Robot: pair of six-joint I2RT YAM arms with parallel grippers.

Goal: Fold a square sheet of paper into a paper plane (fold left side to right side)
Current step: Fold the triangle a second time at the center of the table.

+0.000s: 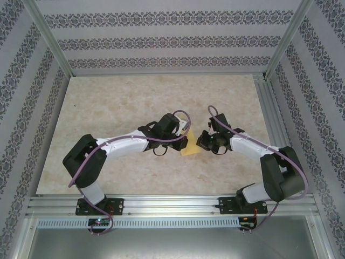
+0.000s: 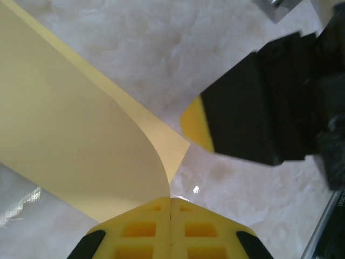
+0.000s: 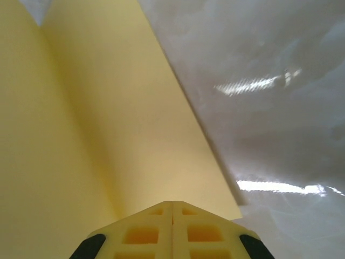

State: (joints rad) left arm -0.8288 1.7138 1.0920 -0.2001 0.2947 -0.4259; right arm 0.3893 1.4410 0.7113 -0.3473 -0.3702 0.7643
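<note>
The square sheet of paper (image 1: pixel 190 147) is pale yellow and lies on the marble table between my two grippers. In the left wrist view one flap of the paper (image 2: pixel 81 135) curls up off the table, and its corner runs into my left gripper (image 2: pixel 171 199), which is shut on it. My right gripper (image 3: pixel 172 203) is shut, its tips over the flat part of the paper (image 3: pixel 108 118) near its corner; I cannot tell whether it pinches the sheet. From above, the left gripper (image 1: pixel 185 138) and the right gripper (image 1: pixel 200 141) stand close together at the sheet. The right gripper's yellow fingertip (image 2: pixel 195 125) sits just beside the paper's edge.
The marble table (image 1: pixel 108 108) is fenced by aluminium rails, one along the right side (image 1: pixel 268 102) and one along the near edge (image 1: pixel 172 200). Patterned walls stand on three sides. Purple cables loop over both arms.
</note>
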